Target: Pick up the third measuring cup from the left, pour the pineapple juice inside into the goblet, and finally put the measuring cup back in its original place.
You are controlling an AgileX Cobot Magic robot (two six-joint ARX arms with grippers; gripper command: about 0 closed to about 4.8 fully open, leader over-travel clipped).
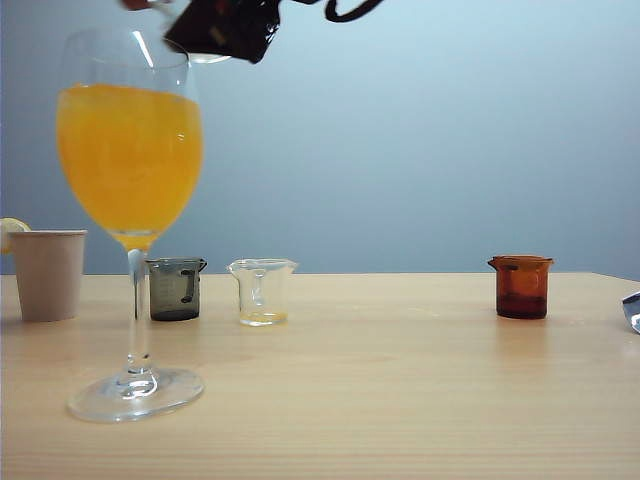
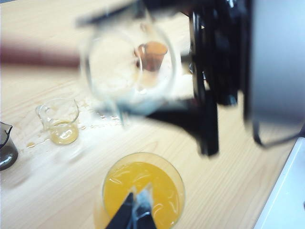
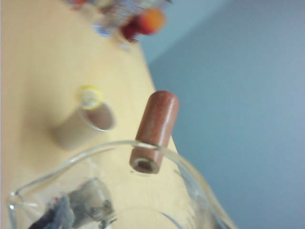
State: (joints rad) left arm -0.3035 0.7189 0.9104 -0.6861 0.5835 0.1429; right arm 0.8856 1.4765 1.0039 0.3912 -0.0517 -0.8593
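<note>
Left wrist view: the third measuring cup [image 2: 127, 71] hangs blurred, tipped with its mouth toward this camera, above and a little beyond the goblet [image 2: 177, 177].
Right gripper [image 1: 222, 28]: mine, clamped on that cup, high over the goblet's rim at the left of the table [image 1: 400, 400].
Pineapple juice: I see no pale yellow in the tipped cup, though the blur keeps me from being sure.
Goblet contents: deep orange drink [image 1: 130, 160] fills most of the bowl, so little room is left.
Cup's slot: the gap between the clear measuring cup [image 1: 262, 291] and the amber cup [image 1: 521, 286] is where it belongs.
Others: grey measuring cup [image 1: 176, 288] just left of the clear one; paper cup [image 1: 47, 273] at far left, behind the goblet.
Left gripper [image 2: 136, 212]: near side, above the goblet; its fingers are shut together, holding nothing.
Spill: drops [image 2: 90, 125] wet the wood near the clear cup.
Doing it well: I judge I should keep the spout over the middle of the bowl, let the last drip fall, level the cup before travelling, and clear the goblet's rim widely.
</note>
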